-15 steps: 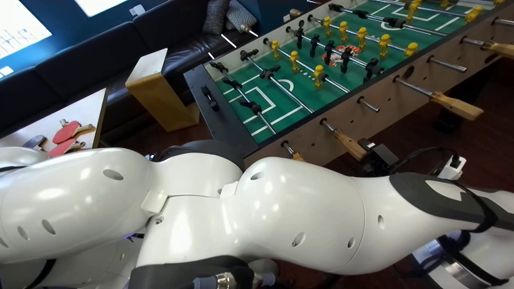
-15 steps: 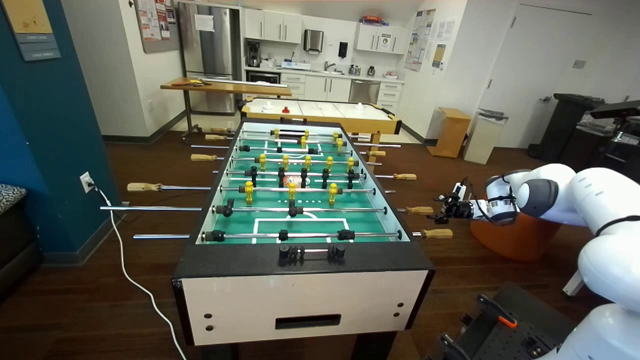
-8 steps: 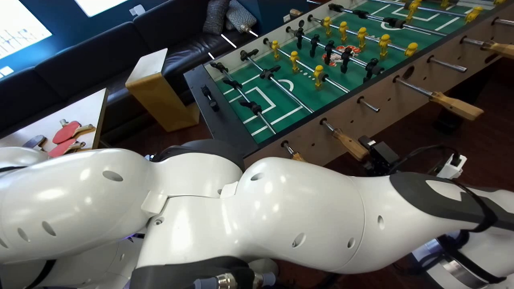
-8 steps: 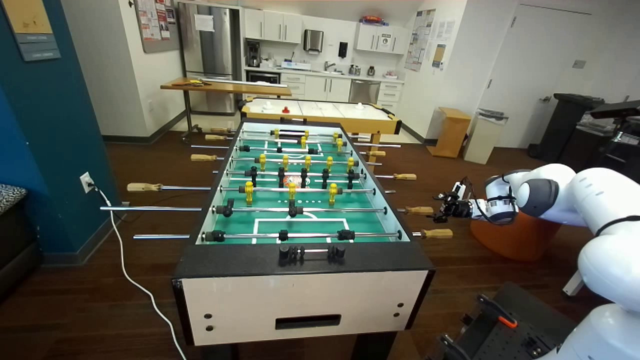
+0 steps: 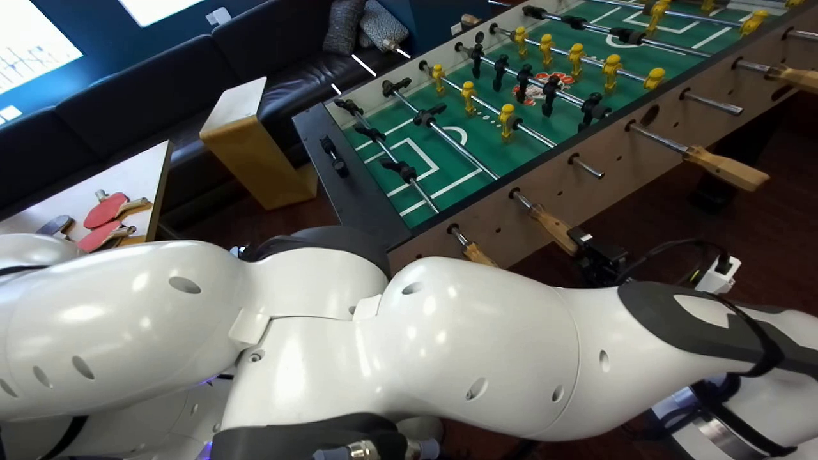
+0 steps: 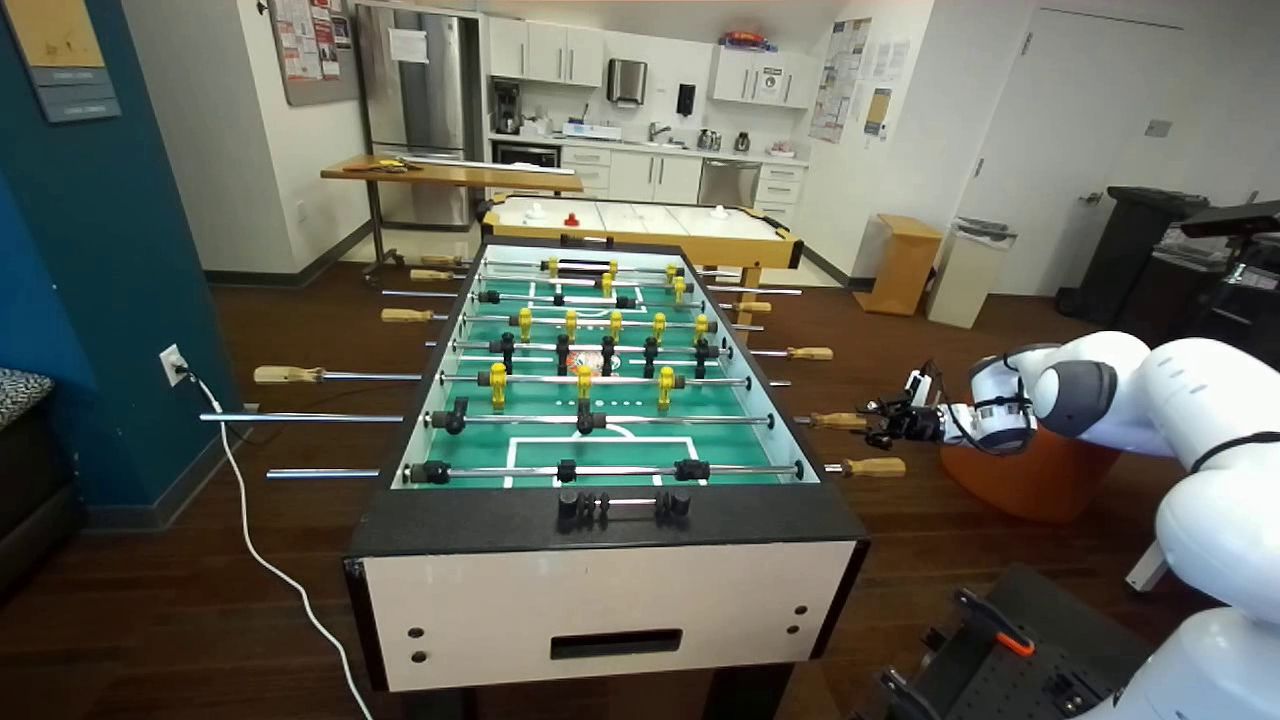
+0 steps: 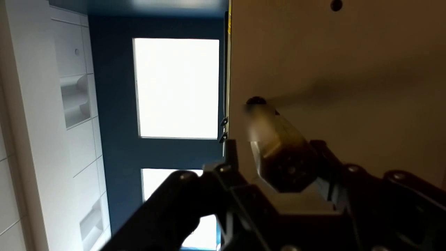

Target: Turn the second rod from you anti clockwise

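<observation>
In an exterior view, the second foosball rod [image 6: 690, 420] ends at three o'clock in a wooden handle [image 6: 835, 421]. The Robotiq gripper [image 7: 274, 145] stands spread around it; reaching seems done, gripping and anticlockwise turning left.

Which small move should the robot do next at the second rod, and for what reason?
I would probably close the hand gently on the second rod's wooden handle. In the wrist view, the handle's end sits between the open fingers, with a gap visible on one side, so a firm grip seems needed before any turning.
</observation>
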You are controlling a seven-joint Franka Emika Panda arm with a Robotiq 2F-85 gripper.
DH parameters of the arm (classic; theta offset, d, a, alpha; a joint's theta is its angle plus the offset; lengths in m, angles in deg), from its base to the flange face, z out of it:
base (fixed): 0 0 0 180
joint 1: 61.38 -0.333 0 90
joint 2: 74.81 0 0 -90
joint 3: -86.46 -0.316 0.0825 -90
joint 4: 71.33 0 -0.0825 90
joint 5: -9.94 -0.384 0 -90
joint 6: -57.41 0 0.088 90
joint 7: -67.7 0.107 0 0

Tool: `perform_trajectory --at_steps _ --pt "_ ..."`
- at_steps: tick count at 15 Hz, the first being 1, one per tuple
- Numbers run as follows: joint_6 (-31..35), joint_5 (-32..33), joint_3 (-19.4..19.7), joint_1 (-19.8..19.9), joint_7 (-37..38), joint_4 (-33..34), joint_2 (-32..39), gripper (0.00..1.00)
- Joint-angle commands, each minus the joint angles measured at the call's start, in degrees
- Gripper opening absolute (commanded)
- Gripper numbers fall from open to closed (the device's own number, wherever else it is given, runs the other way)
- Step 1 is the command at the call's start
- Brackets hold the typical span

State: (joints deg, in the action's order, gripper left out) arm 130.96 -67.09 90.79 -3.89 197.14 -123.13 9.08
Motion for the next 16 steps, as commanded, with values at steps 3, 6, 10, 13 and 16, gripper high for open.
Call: perform_trajectory --at_steps 3,6,10,13,16 --pt "-0.9 -0.54 -2.0 1.23 0.48 -0.06 -0.71 0.14" --pt "-3.14 -0.56 -2.89 2.33 -4.71 0.82 -0.34 0.14" --pt "-3.37 1.31 -2.02 1.95 -14.35 1.58 -0.37 0.14" --pt "-3.02 2.72 -1.01 1.33 -21.47 1.64 -0.79 0.14" --pt "-2.32 3.83 -0.23 0.93 -27.97 1.28 -1.54 0.14"
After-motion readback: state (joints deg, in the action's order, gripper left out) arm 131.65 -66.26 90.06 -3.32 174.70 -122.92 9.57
